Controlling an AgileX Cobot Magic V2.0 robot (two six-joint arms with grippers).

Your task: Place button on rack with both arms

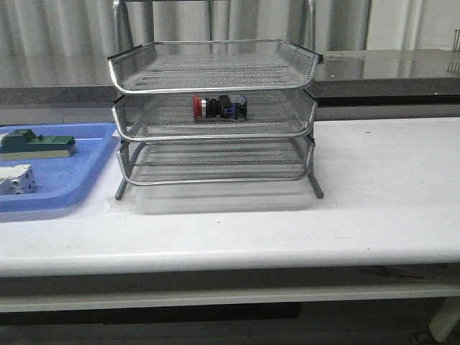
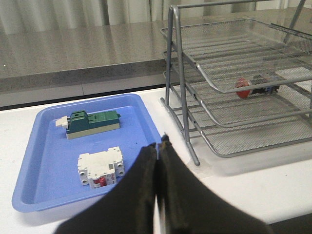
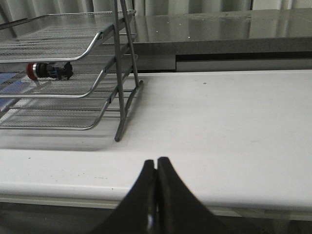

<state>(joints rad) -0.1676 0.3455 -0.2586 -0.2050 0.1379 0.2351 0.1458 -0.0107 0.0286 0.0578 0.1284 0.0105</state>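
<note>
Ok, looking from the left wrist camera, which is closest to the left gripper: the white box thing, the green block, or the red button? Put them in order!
From the left gripper:
1. White boxy component, near end of the blue tray.
2. Green-and-grey block, tray's far end.
3. Button, in the rack's middle tier.

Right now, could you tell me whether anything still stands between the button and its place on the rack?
Nothing visible does: the button already lies in the middle tray of the rack, and both grippers are shut, clear of it.

Blue tray [image 1: 86, 180]: 2 components.
</note>
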